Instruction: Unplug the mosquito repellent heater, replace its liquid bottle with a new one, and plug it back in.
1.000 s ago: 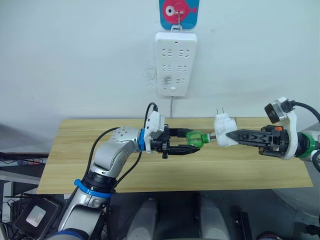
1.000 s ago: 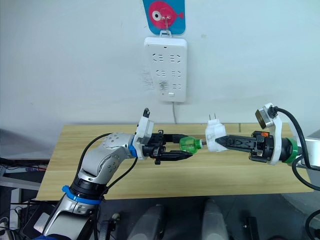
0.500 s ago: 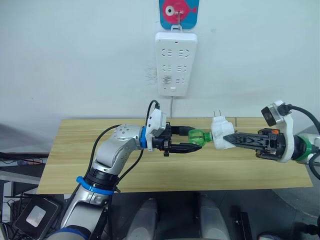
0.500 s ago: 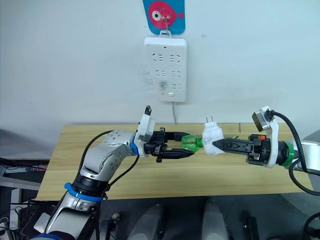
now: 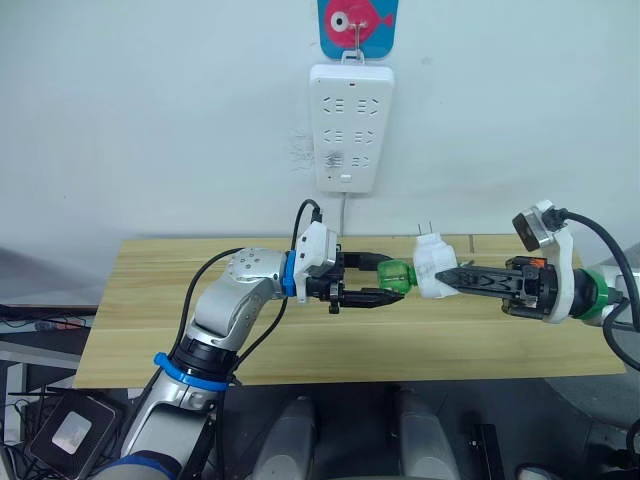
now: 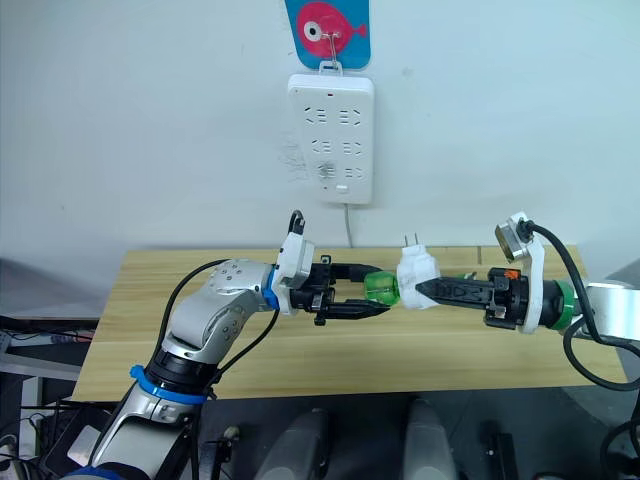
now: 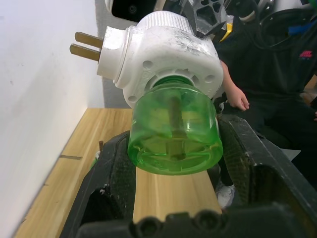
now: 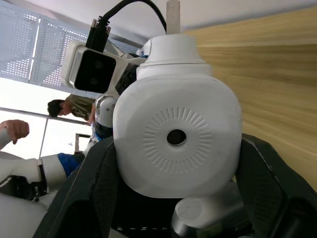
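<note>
Above the wooden table [image 5: 150, 300], the white mosquito repellent heater [image 5: 433, 270] is held sideways, its two plug prongs [image 7: 86, 44] pointing up toward the wall. My right gripper [image 5: 450, 278] is shut on the heater from the right. A green liquid bottle [image 5: 400, 275] has its neck seated in the heater's underside. From the left, my left gripper [image 5: 388, 279] is shut on the bottle, one black finger [image 7: 111, 173] on each side of it. The right wrist view shows the heater's flat face [image 8: 178, 139] with its small round hole.
A tall white power strip [image 5: 352, 127] hangs on the wall above the table's back edge, its cord dropping behind the table. A pink fish sign [image 5: 357, 25] is above it. A seated person in dark clothes [image 7: 257, 74] is in the left wrist view.
My right gripper has carried the heater left onto the bottle. The gap and the wick seen between them earlier have closed. The left gripper has barely moved.
</note>
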Controlling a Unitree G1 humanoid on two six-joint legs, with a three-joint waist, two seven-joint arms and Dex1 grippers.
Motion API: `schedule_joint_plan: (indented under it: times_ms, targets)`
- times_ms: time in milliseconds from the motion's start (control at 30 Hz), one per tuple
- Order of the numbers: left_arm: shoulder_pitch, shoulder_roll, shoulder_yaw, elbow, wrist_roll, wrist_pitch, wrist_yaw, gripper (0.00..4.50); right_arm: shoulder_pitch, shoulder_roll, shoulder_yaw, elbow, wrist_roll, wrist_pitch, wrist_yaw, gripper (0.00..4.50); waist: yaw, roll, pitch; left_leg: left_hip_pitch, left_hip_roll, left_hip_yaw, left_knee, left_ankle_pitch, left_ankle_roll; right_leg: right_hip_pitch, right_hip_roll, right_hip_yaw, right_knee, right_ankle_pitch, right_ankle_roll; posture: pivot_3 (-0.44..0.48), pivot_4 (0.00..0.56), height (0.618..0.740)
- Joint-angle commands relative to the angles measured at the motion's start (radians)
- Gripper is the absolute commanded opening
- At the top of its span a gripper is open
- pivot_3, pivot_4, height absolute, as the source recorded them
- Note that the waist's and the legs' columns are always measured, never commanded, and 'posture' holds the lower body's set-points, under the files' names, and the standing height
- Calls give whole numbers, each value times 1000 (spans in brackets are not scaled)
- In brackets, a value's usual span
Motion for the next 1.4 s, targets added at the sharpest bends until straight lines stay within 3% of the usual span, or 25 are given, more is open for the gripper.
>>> schedule_joint_plan:
  times_ms: [33, 433, 600, 1000, 1167, 1267, 1400]
  targets:
    - [-9, -44, -25, -19, -2, -22, 13, 2330, -16, 17, 6, -107, 33, -22, -6, 2959, 0, 0, 0, 0, 0, 0, 0, 0, 0, 0, 0, 0, 0, 0, 0, 44, 292, 740]
    - [-4, -55, -15, -31, -9, -19, 1, 2330, 17, 9, 11, -133, 33, -13, 30, 2959, 0, 0, 0, 0, 0, 0, 0, 0, 0, 0, 0, 0, 0, 0, 0, 46, 289, 740]
    - [-4, -64, -2, -14, -4, -6, 30, 2330, 35, 2, 21, -120, 24, -17, 13, 4491, 0, 0, 0, 0, 0, 0, 0, 0, 0, 0, 0, 0, -1, 0, 0, 51, 286, 740]
    - [-24, -76, 9, 6, -2, -18, 55, 2330, 107, -60, 5, -205, 8, 37, 109, 4491, 2, 0, 0, 0, 0, 0, 0, 0, 0, 0, 0, 0, 0, 0, 0, 58, 280, 740]
    - [-25, -58, 17, 4, -8, -17, 43, 2330, 198, -88, -56, -208, -170, 30, 172, 4491, 2, 0, 0, 0, 0, -1, 0, 0, 0, 1, 0, -1, 0, 0, 0, 56, 275, 740]
    - [0, -23, 6, -25, -16, -3, 12, 2330, 205, -80, -78, -114, -340, -20, 180, 3889, 1, 0, 0, 0, 0, 0, 0, 0, 0, 1, 0, 0, 0, 0, 0, 56, 270, 740]
    - [25, 25, 0, -61, -32, 16, -24, 2330, 128, -45, -87, -16, -458, -53, 199, 2455, -3, 0, 0, 1, 0, 1, 0, 0, 0, 0, 1, 0, 1, 0, 0, 53, 269, 740]
